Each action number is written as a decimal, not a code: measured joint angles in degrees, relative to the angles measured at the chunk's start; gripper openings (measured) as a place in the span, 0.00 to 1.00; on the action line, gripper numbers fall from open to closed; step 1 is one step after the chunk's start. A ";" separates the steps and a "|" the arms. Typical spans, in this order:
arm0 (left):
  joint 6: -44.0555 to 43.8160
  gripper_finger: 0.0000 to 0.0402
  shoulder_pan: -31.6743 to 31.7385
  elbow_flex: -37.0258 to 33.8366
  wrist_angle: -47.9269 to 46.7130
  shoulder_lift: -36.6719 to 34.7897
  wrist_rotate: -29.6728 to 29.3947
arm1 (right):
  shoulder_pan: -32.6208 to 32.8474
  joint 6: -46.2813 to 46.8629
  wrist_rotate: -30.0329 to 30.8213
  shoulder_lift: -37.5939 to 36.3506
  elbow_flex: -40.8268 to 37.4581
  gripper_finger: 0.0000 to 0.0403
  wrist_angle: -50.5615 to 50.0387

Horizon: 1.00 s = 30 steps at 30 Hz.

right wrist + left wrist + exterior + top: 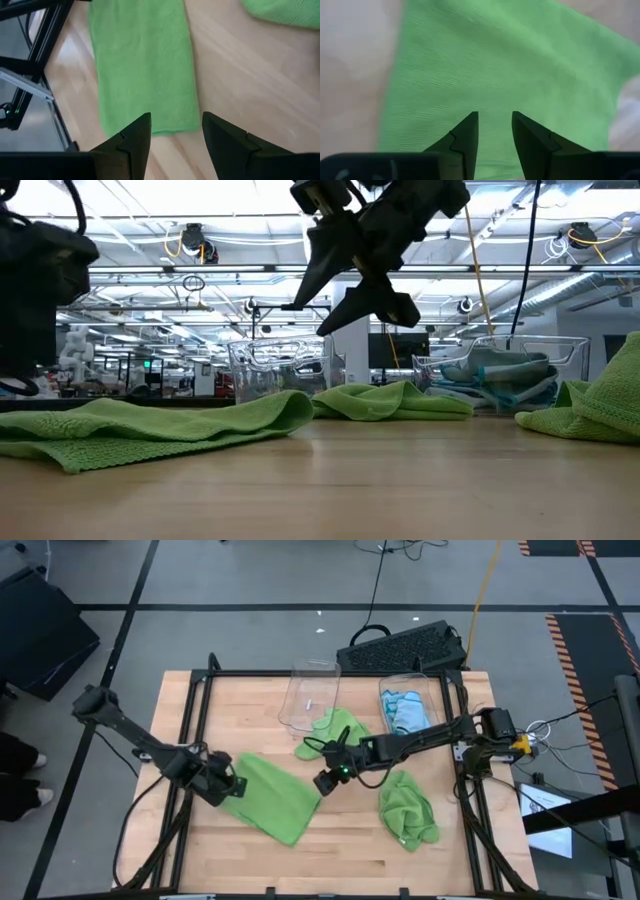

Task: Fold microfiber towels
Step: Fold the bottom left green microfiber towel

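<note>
On the near part of the wooden tabletop a lime green towel lies spread flat, folded over into a long strip that runs diagonally. The left arm reaches in low from the table's left side, bent at the elbow, and its left pincer sits at the strip's left end. Its wrist view looks straight down on the green weave, with the two dark fingers standing a narrow gap apart above the cloth, holding nothing.

To the right of the strip a second lime green towel lies crumpled near the table's right edge. The right arm stretches from its mount on the right side across the middle of the table, and the right pincer hangs above the strip's right end, clear of the wood. The low view shows what the overhead picture hides: this pincer is raised well above the towels, its fingers parted and empty. Its wrist view shows the strip's short end and bare wood between the fingers.

Farther back, a third green towel lies bunched beside a clear plastic bin; a small white object shows inside it. The bin to its right holds light blue towels. Behind the table stands a black case.
</note>
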 joint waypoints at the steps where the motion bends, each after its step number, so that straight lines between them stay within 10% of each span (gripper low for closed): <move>1: 0.28 0.30 0.00 -0.09 1.30 1.06 0.04 | 0.05 -0.01 -0.05 0.00 0.00 0.42 0.00; 13: 0.42 0.30 -0.02 0.20 15.75 21.77 1.55 | -1.24 -5.53 -1.74 0.00 -0.07 0.42 -0.46; 20: 15.62 0.30 -0.21 0.27 33.89 29.59 3.58 | -2.12 -8.03 -3.24 0.00 -0.07 0.42 -0.94; 30: 24.20 0.30 1.00 4.93 17.77 21.58 8.30 | -2.12 -8.11 -5.85 0.00 -0.07 0.42 0.55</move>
